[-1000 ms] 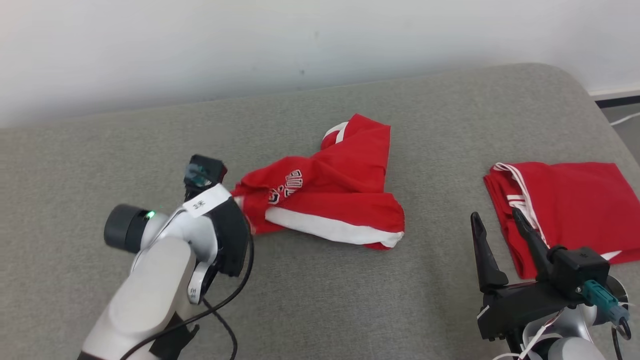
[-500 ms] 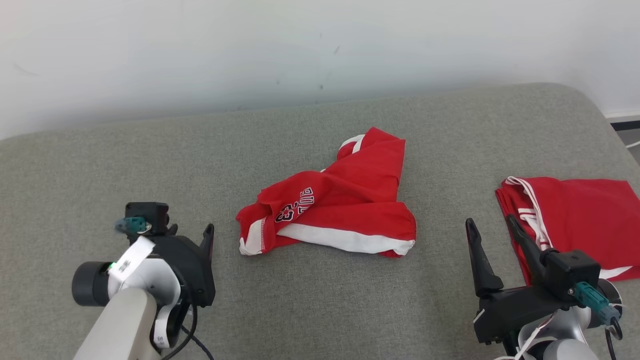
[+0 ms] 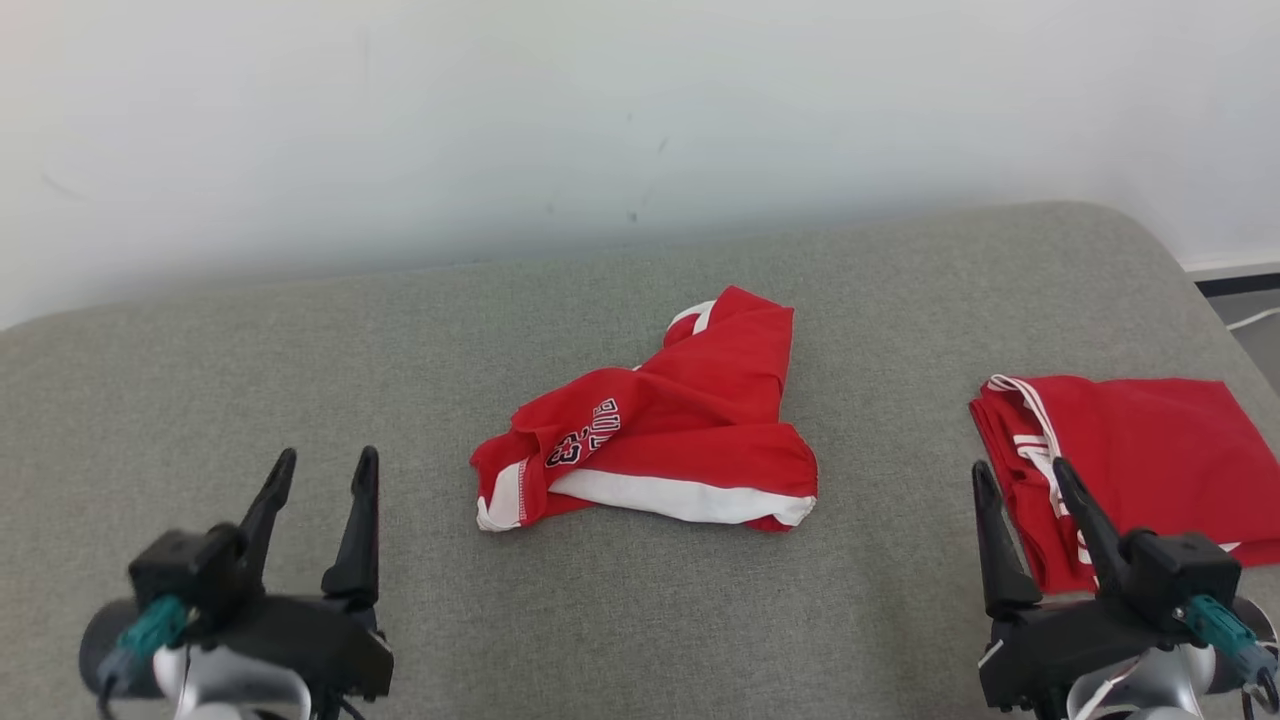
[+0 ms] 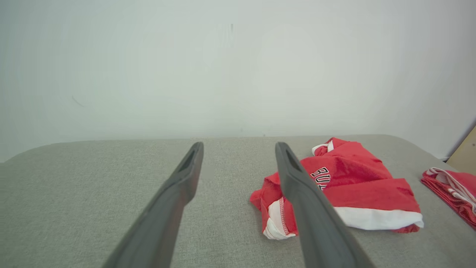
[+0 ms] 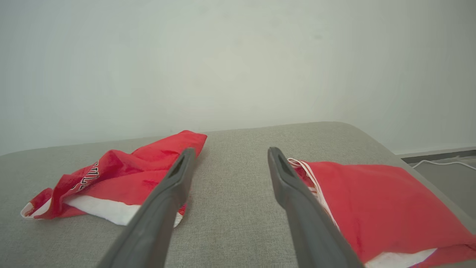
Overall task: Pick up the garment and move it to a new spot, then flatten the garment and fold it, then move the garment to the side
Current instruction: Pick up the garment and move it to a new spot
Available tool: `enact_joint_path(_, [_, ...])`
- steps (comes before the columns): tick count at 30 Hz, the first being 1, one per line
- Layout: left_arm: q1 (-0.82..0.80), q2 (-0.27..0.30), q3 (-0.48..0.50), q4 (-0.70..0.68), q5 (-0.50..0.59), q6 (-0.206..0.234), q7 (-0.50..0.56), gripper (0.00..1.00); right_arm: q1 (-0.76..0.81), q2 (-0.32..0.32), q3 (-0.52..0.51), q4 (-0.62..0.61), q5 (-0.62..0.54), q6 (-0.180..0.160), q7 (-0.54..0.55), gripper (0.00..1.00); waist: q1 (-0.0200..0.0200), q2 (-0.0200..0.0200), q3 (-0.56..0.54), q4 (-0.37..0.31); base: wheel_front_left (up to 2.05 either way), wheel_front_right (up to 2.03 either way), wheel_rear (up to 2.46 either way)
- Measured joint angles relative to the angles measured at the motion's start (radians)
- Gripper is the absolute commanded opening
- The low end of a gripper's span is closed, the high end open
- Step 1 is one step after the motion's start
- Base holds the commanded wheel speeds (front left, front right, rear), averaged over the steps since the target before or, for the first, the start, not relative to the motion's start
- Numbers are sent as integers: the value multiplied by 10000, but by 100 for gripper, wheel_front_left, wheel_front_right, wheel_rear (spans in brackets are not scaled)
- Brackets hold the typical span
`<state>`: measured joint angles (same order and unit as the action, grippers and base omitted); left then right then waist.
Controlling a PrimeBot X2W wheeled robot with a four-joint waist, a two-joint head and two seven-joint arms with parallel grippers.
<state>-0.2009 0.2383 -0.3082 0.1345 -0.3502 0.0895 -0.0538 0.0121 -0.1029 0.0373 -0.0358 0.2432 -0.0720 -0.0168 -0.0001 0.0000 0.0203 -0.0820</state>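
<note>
The grey padded surface (image 3: pixel 250 380) stretched wide. Near its middle lay the red garment (image 3: pixel 700 400) — crumpled, white trim showing, nothing touching it. A folded red piece (image 3: pixel 1150 440) sat toward the right edge. The left gripper (image 3: pixel 326 455) and right gripper (image 3: pixel 1022 467) hung low in front, fingers spread and empty — the right one just beside the folded piece
</note>
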Motion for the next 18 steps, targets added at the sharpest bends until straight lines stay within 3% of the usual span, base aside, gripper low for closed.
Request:
enact_joint_path(10, [2185,-575,1035,-1012,-318,267,-1666,100,534,8,-412,-23,510,17,-650,100,-1,0,-152,218,0,0,0])
enact_joint_path(18, [2597,-986,1064,-865,-174,336,-1680,100,324,29,-616,94,558,63,-1260,100,1,0,-20,321,0,0,0])
